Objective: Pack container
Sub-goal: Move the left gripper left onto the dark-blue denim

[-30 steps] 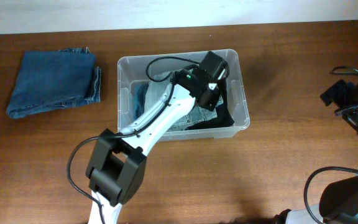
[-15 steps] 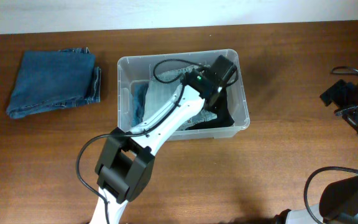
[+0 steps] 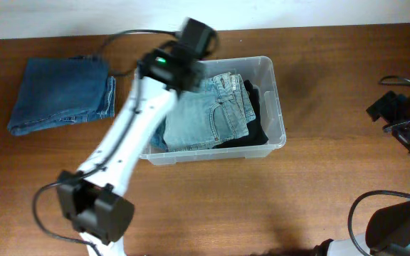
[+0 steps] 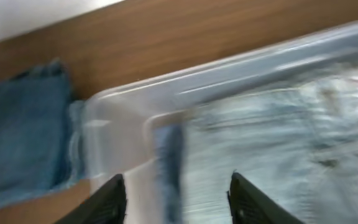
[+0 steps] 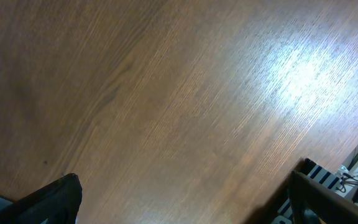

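Container (image 3: pixel 279 107) centred on counter (image 3: pixel 319 185), holding light jeans (image 3: pixel 212 114) over dark garment (image 3: pixel 258 128); left gripper (image 4: pixel 178 199) parted, empty, above its corner; right gripper (image 5: pixel 185 193) spread wide over counter; folded blue jeans (image 3: pixel 62 92) alongside.

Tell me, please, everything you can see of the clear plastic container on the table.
The container is a clear, translucent plastic bin, rectangular with rounded corners and a thick rim. It stands upright and lidless on the wooden table, holding folded light-blue jeans over a black garment. The left arm crosses above its left end.
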Controlling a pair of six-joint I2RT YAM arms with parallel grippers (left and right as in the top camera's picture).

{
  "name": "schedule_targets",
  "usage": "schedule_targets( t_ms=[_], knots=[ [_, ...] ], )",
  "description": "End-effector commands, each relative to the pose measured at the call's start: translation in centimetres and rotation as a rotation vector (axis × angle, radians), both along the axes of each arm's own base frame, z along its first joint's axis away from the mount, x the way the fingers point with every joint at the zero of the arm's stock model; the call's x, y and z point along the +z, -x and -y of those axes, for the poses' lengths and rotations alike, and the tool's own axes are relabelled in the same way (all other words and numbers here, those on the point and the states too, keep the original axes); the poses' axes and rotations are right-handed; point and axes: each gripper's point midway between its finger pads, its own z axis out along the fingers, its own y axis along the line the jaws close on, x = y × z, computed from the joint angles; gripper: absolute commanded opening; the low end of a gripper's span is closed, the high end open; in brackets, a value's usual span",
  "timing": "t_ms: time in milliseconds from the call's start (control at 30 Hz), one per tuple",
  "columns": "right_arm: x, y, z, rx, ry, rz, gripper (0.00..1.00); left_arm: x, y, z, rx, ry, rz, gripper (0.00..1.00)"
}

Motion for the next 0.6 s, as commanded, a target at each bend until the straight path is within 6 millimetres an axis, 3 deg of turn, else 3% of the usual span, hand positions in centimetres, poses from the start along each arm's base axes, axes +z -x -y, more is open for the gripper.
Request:
schedule_targets(
  t_ms=[0,33,67,167,200,333,433,500,533,567],
  knots=[
    [0.3,0.3,0.2,-0.015,0.009,0.009,0.98,3.5,-0.2,-6.7,0.167,0.026,0.059,0.76],
    [0.3,0.3,0.2,-0.015,0.009,0.009,0.98,3.7,-0.2,-8.1,0.208,0.033,0.061,0.95],
    [0.3,0.3,0.2,-0.015,0.009,0.009,0.99,3.9,-0.3,-9.8,0.247,0.034,0.062,0.99],
    [0.3,0.3,0.2,-0.015,0.009,0.009,0.99,3.6,-0.5,-15.7,0.369,0.046,0.050,1.00],
    [0.3,0.3,0.2,-0.015,0.009,0.009,0.98,3.2,-0.6,-18.2,0.417,0.070,0.038,0.99],
    [0.3,0.3,0.2,-0.015,0.009,0.009,0.99,2.1,-0.6,-24.4,0.550,0.082,0.026,1.00],
    [0.3,0.3,0.2,-0.015,0.009,0.009,0.98,0.2,-0.3,-28.3,0.631,0.084,-0.010,1.00],
    [0.3,0.3,0.2,-0.015,0.009,0.009,0.99,-1.5,-0.2,-30.0,0.664,0.105,-0.047,0.93],
    [0.3,0.3,0.2,-0.015,0.009,0.009,0.98,-2.4,-0.2,-30.7,0.677,0.115,-0.066,0.80],
    [0.3,0.3,0.2,-0.015,0.009,0.009,0.98,-3.2,-0.4,-31.3,0.690,0.122,-0.078,0.76]
  ],
)
